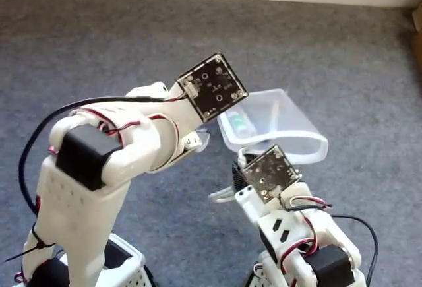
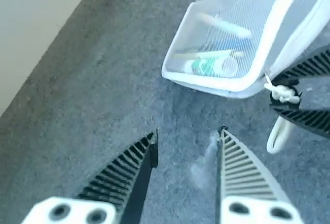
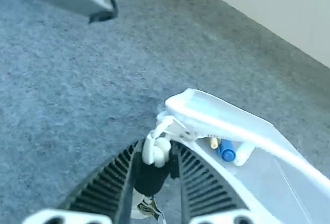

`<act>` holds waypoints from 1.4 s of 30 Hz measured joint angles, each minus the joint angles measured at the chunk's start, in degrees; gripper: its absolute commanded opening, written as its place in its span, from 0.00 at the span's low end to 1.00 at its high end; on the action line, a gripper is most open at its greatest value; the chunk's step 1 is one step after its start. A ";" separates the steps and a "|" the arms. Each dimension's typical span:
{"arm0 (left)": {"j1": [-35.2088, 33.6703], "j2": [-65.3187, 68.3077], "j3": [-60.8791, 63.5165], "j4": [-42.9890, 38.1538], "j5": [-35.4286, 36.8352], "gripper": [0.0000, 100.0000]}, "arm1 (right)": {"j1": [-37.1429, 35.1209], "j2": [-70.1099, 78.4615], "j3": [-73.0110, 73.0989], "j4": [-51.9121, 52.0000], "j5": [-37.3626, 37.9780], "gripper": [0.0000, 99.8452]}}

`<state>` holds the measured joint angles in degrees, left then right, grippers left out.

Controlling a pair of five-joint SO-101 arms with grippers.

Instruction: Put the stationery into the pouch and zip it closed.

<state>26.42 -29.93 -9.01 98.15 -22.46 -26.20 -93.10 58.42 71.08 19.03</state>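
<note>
Two tools stood at very different work. The right tool (image 3: 154, 158) was closed tight on the white pull cord (image 3: 156, 147) at the near end of the pouch (image 1: 310, 132). The left tool (image 2: 188, 133) hung with its jaws partly open over the bare grey surface (image 1: 99, 43), near the pouch on its left side and gripping nothing. The pouch lay right of the middle of the surface with its mouth gaping wide. A green-and-white tube (image 2: 211, 65) and a pale pen (image 2: 227, 27) lay inside on the mesh.

The main risk, as I judged it, was that the pouch had no anchor. With only the cord held and nothing pinning the opposite end, a tug along the zip would likely drag the whole light pouch across the surface instead of running the slider. A tug that lifted the near end could also tip the pouch and let the tube or pen roll out through the open mouth. The cord was thin and looped, so it might slip between the ridged fingers (image 3: 206, 183) under load. If the left tool came in to brace the rim, its open jaws could push the soft wall aside rather than catch it. They could also pinch mesh into the zip's path and jam it. Whether every piece of stationery was already inside could not be told.
</note>
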 measured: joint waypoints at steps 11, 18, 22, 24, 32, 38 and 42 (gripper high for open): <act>-0.09 -7.74 17.14 -8.53 -0.18 0.24 | 9.58 0.00 -3.43 0.00 0.00 0.01; 0.00 -16.09 38.77 -28.57 2.20 0.25 | 9.76 0.00 -3.43 0.00 0.00 0.01; 1.85 -16.44 47.47 -38.51 2.73 0.25 | 9.76 0.00 -3.43 0.00 0.00 0.01; 3.60 -16.44 49.23 -41.41 2.73 0.25 | 9.76 0.00 -3.43 0.00 0.00 0.01; 5.80 -16.62 51.43 -48.97 2.73 0.25 | 9.76 0.00 -3.43 0.00 0.00 0.01; 7.56 -16.62 54.68 -53.98 2.73 0.25 | 9.76 0.00 -3.43 0.00 0.00 0.01; 9.49 -16.62 54.77 -54.86 2.73 0.25 | 9.76 0.00 -3.43 0.00 0.00 0.01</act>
<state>35.91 -46.55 45.76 43.30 -19.74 -16.44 -93.10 54.99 71.08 19.03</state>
